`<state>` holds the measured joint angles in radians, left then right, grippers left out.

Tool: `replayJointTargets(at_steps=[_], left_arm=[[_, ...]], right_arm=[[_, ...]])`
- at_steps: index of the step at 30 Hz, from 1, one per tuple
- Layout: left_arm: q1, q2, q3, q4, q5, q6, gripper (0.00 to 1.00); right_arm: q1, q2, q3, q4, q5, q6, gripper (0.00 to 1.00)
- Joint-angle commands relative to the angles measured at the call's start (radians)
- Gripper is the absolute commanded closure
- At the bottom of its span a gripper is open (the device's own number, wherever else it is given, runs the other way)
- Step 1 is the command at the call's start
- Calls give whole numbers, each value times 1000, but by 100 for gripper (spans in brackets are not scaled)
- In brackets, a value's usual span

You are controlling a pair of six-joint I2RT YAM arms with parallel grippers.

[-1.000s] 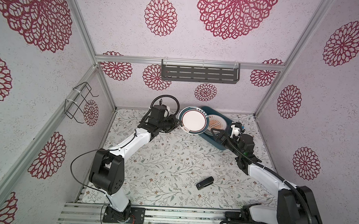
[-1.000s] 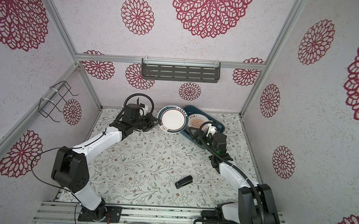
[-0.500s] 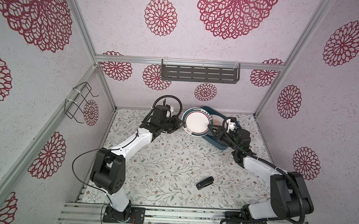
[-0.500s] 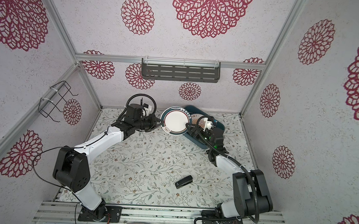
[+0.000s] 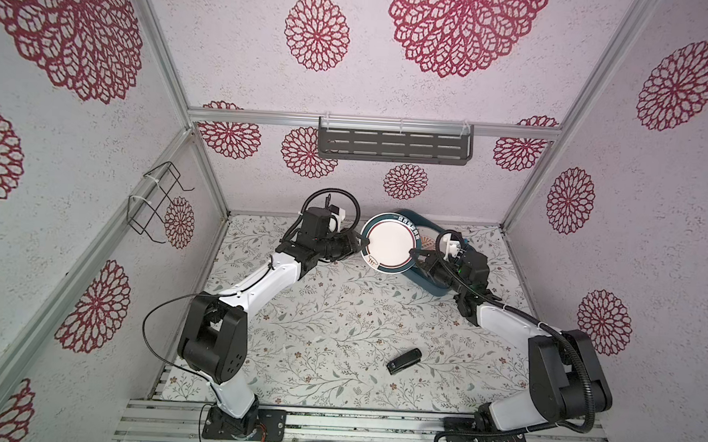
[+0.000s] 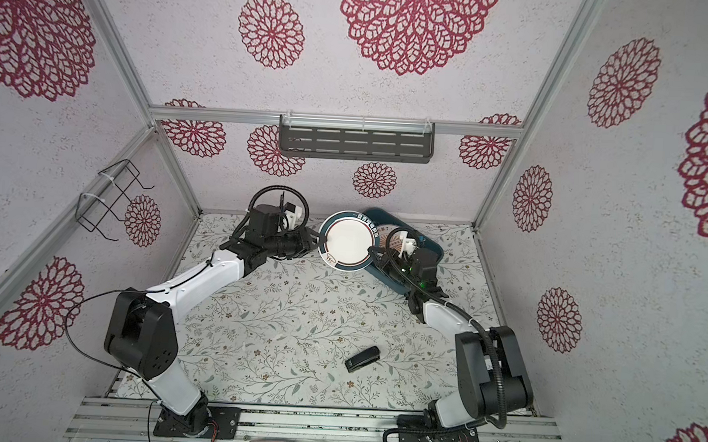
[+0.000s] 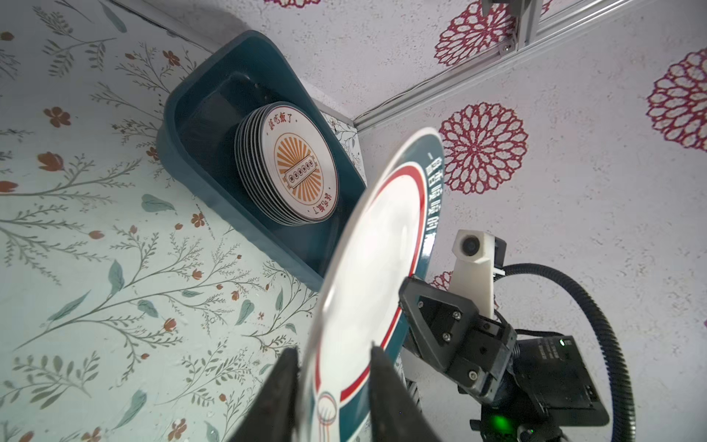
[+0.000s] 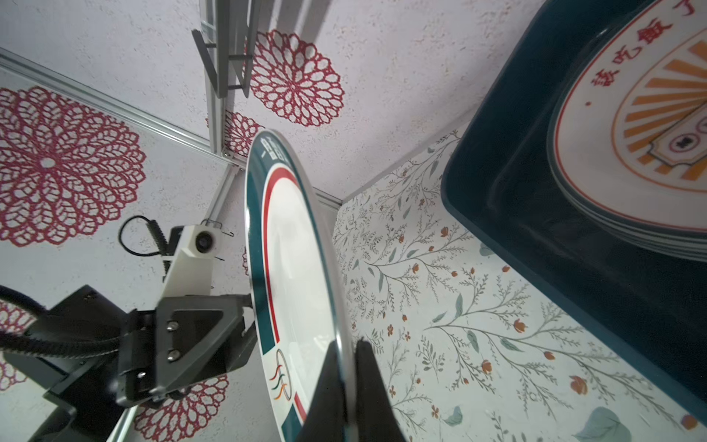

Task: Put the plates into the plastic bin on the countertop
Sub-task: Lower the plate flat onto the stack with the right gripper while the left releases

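The plate [image 7: 382, 245] by the plastic bin [image 7: 290, 76] looks stiff, slick, breakable; take its rim. Right gripper [image 8: 346, 348] jaws pinch it; left gripper [image 7: 333, 350] jaws stand apart.

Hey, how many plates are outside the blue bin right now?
1. The teal-rimmed plate hangs in the air between the claws: right claw shut on its rim, left claw open around the opposite rim. A stack sits in the bin; others may be hidden.

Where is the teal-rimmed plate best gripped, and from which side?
Pinch the teal-rimmed plate by its rim, one finger on each face, coming edge-on from the plastic bin side as the right gripper does: it is thin and clear of the countertop.
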<state>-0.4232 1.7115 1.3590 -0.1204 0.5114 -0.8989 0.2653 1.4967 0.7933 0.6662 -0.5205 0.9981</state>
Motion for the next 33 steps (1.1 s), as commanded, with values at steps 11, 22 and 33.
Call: replayJointTargets(at_steps=[11, 22, 33], left_arm=[[1, -104, -75, 13, -224, 175, 10], [-3, -336, -351, 262, -520, 275, 0], [-35, -345, -455, 365, -563, 225, 3]], right_arm=[[6, -37, 46, -169, 126, -54, 100], [-53, -37, 37, -177, 196, -25, 100], [-139, 171, 245, -310, 287, -32, 100]])
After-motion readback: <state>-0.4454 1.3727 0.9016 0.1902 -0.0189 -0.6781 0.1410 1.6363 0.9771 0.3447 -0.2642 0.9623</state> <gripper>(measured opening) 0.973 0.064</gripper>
